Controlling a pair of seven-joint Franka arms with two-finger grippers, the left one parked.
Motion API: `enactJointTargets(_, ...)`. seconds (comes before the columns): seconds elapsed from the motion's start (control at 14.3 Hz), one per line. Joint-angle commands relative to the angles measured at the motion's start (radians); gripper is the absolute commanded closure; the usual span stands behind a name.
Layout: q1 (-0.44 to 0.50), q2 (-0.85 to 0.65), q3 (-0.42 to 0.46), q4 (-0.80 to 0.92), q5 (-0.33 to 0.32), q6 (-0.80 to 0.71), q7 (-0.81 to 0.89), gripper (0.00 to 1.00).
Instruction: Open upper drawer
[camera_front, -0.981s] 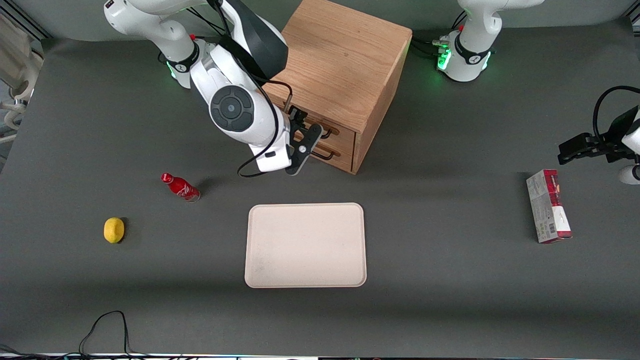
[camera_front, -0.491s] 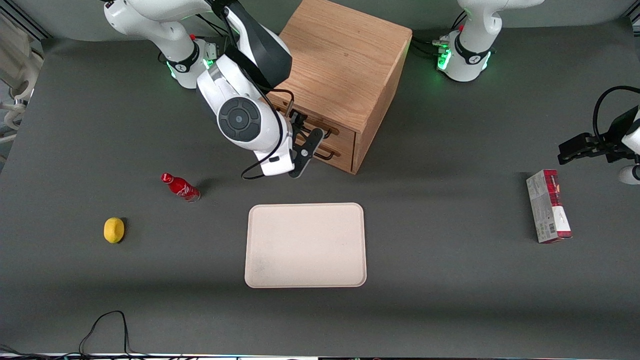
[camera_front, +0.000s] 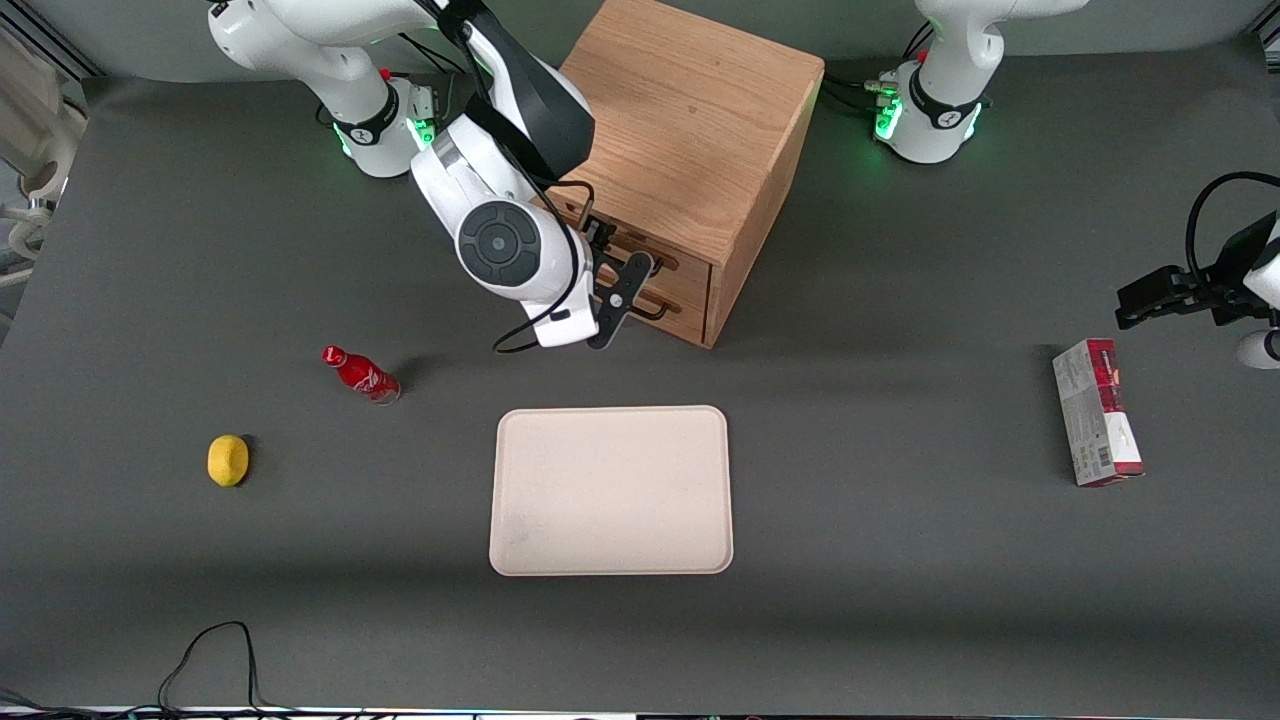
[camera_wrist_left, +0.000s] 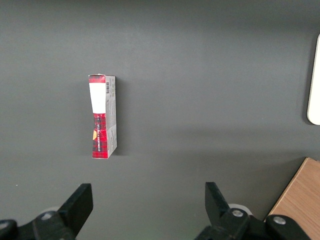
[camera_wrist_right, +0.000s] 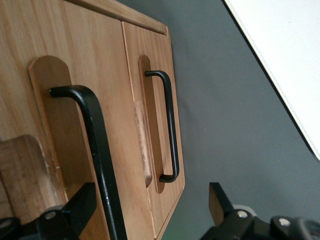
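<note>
The wooden cabinet (camera_front: 690, 120) stands at the back of the table with its two drawers facing the tray. The upper drawer (camera_front: 690, 268) sits pushed in, with its black bar handle (camera_wrist_right: 95, 145) close to the wrist camera. The lower drawer (camera_wrist_right: 160, 60) below it carries an identical handle (camera_wrist_right: 170, 125). My gripper (camera_front: 615, 268) hovers open right in front of the drawer fronts. In the right wrist view the gripper (camera_wrist_right: 147, 215) straddles the upper handle, which runs close to one finger (camera_wrist_right: 75, 207) without being clamped. The arm covers most of the drawer fronts in the front view.
A cream tray (camera_front: 610, 490) lies on the table in front of the cabinet. A red bottle (camera_front: 360, 373) and a lemon (camera_front: 228, 460) lie toward the working arm's end. A red and white box (camera_front: 1097, 412) (camera_wrist_left: 102, 116) lies toward the parked arm's end.
The right arm has shifted toward the cabinet and a little toward the parked arm's end, bringing the open gripper closer to the handles. The drawers have not moved.
</note>
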Motion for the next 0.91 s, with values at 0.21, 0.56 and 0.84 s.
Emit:
enactJointTargets(0.21, 0.015, -0.014, -0.013, -0.031, 0.014, 0.014, -0.029, 0.00)
enactJointTargets(0.56, 0.015, -0.001, -0.013, -0.033, 0.013, 0.056, -0.049, 0.00)
enactJointTargets(0.84, 0.012, -0.001, -0.016, -0.056, 0.011, 0.100, -0.112, 0.00)
